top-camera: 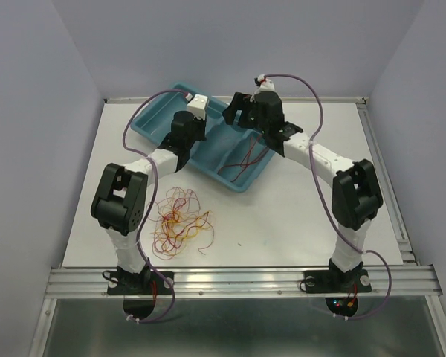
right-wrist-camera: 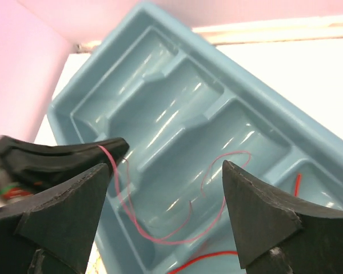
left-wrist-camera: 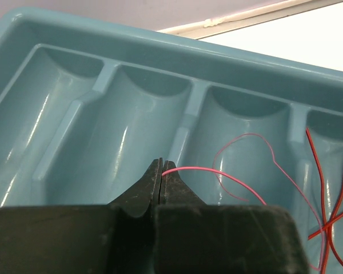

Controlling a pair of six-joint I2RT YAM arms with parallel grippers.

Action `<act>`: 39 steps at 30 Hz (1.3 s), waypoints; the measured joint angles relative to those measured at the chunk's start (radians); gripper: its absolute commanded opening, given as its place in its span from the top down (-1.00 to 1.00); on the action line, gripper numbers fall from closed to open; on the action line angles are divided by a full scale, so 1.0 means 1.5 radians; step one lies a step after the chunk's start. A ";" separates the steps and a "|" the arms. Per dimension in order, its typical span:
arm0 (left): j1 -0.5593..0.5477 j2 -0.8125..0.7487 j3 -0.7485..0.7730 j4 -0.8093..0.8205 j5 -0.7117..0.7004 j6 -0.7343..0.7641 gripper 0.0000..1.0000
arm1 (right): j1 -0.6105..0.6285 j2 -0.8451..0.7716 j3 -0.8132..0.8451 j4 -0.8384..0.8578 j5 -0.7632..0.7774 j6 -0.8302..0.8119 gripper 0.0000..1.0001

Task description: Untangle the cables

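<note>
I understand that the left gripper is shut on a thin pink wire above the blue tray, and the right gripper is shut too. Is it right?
Not fully. The right gripper is open, its fingers wide apart and holding nothing, as the right wrist view shows. The left gripper is indeed shut on the thin pink wire above the blue tray.

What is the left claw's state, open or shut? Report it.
Shut. In the left wrist view the left claw has its jaws pressed together, pinching the end of a pink cable.
</note>
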 measured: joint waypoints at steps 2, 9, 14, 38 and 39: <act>-0.002 0.001 0.000 0.002 -0.008 0.006 1.00 | 0.000 -0.038 -0.009 -0.010 0.017 -0.002 -0.70; -0.024 0.027 0.005 -0.011 -0.023 0.044 1.00 | 0.000 -0.256 -0.176 -0.031 0.062 0.001 -0.69; -0.061 0.066 0.022 -0.042 -0.048 0.080 1.00 | 0.000 -0.470 -0.338 -0.037 0.103 -0.005 -0.69; 0.017 0.204 0.219 -0.266 0.124 0.029 1.00 | 0.000 -0.593 -0.481 -0.038 0.115 0.004 -0.61; 0.022 0.204 0.219 -0.264 0.135 0.025 1.00 | 0.000 -0.593 -0.482 -0.038 0.115 0.004 -0.61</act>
